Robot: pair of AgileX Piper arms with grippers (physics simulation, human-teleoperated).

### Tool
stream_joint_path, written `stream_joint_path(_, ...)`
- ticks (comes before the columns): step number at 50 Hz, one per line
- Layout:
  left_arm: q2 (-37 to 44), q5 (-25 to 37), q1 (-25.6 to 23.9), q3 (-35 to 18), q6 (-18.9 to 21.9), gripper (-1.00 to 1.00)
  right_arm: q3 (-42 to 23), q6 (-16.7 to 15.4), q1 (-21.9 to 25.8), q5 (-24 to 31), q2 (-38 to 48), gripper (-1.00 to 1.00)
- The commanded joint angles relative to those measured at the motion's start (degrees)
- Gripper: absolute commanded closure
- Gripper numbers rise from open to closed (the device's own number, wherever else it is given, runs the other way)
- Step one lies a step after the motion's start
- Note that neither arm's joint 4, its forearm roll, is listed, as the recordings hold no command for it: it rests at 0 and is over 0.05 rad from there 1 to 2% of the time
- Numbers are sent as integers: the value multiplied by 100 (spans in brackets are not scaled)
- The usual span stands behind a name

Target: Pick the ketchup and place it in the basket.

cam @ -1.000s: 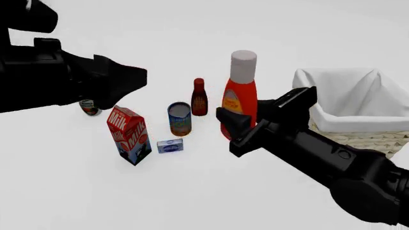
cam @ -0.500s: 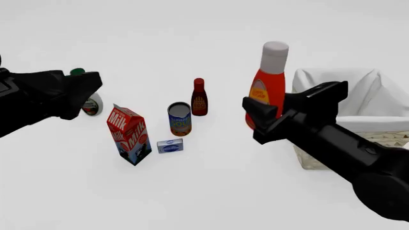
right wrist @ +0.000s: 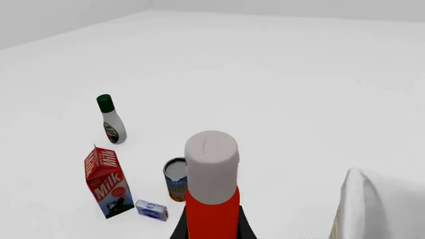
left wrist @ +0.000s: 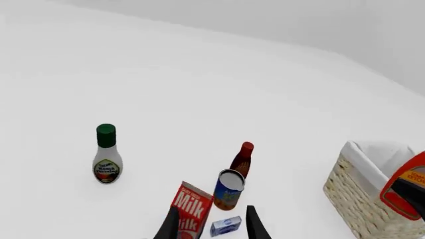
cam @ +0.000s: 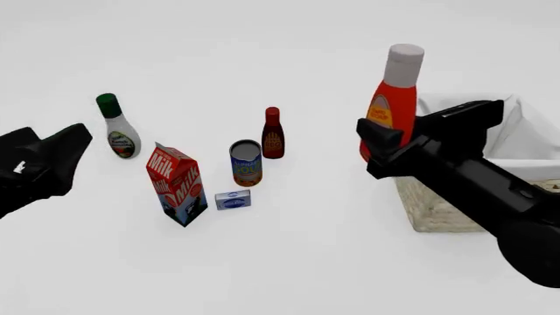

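The ketchup (cam: 393,105), a red-orange bottle with a tall white cap, hangs upright above the table, just left of the basket (cam: 435,211). My right gripper (cam: 392,136) is shut on its lower body. In the right wrist view the ketchup cap (right wrist: 211,167) fills the middle, with dark fingers (right wrist: 176,232) beside the red body. The basket is wicker with a white cloth lining (cam: 528,128); it also shows in the left wrist view as the basket (left wrist: 359,191) with the ketchup (left wrist: 406,186) at its edge. My left gripper (cam: 54,157) stays low at the far left, open and holding nothing.
On the table stand a white bottle with a green cap (cam: 117,128), a milk carton (cam: 178,185), a can (cam: 246,163), a small dark-red bottle (cam: 272,133) and a small blue box (cam: 233,199), all left of the ketchup.
The right gripper has carried the ketchup up and to the right, close to the basket's near-left corner. The left arm has pulled back left and down, uncovering the white bottle.
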Motion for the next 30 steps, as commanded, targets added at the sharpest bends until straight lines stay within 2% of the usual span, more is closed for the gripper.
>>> stream_joint_path(1, -196, -540, 496, 642, 157, -100, -136, 38, -395, -1, 45, 100)
stream_joint_path(5, -288, -710, 698, 831, 243, -100, -195, 9, -489, 26, 34, 100)
stream_joint_path(6, -191, -777, 721, 909, 80, -100, -201, -18, -513, 26, 38, 100)
stream_joint_path(12, -317, -890, 788, 1093, 43, -100, -270, -73, -643, 68, 61, 100)
stream_joint_path(15, -526, -908, 885, 1172, 202, -100, -312, -67, -795, 58, 94, 100)
stream_joint_path(19, -281, -1101, 776, 1381, -69, -100, -359, -30, -1034, -1, 175, 100)
stream_joint_path(23, -258, -1209, 835, 1492, -60, -100, -393, -29, -1198, -44, 227, 100)
stream_joint_path(24, -271, -1249, 857, 1536, -49, -100, -421, -5, -1383, -97, 298, 100)
stream_joint_path(29, -326, -1367, 881, 1690, 12, -100, -444, -66, -1513, -139, 393, 100)
stream_joint_path(30, -269, -1471, 907, 1777, -89, -100, -440, -63, -1588, -179, 427, 100)
